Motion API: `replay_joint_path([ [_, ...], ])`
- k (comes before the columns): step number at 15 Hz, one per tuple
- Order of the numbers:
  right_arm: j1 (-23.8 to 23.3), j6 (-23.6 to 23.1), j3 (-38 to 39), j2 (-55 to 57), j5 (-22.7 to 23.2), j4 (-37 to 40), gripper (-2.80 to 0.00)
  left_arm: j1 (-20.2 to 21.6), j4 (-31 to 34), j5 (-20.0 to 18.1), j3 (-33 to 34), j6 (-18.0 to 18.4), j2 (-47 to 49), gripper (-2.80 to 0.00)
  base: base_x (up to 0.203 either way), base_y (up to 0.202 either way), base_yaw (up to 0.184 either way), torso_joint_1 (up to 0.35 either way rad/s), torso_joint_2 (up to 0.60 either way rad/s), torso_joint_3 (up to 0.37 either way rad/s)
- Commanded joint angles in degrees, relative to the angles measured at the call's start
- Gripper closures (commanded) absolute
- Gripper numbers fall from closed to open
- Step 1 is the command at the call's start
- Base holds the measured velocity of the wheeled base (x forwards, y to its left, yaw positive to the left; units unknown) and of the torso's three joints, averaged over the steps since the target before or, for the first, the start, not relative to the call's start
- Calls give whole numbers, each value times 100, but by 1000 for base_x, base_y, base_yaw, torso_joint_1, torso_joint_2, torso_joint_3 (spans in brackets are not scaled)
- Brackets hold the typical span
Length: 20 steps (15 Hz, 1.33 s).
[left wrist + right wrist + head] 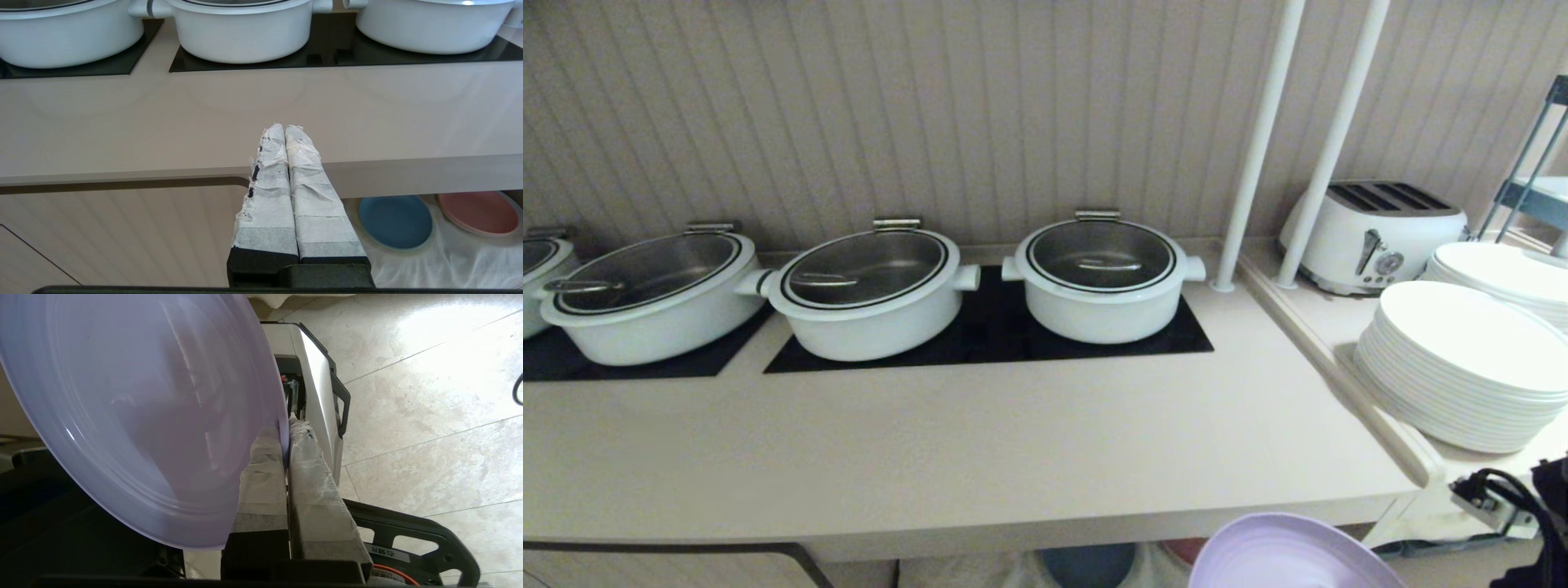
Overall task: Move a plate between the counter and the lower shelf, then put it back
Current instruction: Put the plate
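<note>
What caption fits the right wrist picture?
Right gripper shut on the rim of the purple plate, held above the tiled floor.

Beige vertically ribbed wall panelling (pixel 980 106); two white poles (pixel 1262 139) at right; glossy pale stone-tile floor (pixel 429 400).

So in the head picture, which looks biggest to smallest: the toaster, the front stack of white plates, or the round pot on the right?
1. Front stack of white plates, though it sits nearest the camera.
2. and 3. Round pot and toaster look alike in size; the toaster sits further back, so I won't rank them.
</note>
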Motion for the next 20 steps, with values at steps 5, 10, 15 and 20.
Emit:
replay_joint_path([
  [5,6,-18,-214,93,156,23,0,0,-1,0,0,-1,-2,0,0,0,0,0,0,0],
  [10,8,-9,-390,249,167,39,0,0,-1,0,0,-1,-2,0,0,0,0,0,0,0],
  [15,34,-18,-1245,882,213,411,0,0,-1,0,0,0,-2,0,0,0,0,0,0,0],
  [20,155,-10,-2435,2035,243,442,0,0,-1,0,0,-1,-2,0,0,0,0,0,0,0],
])
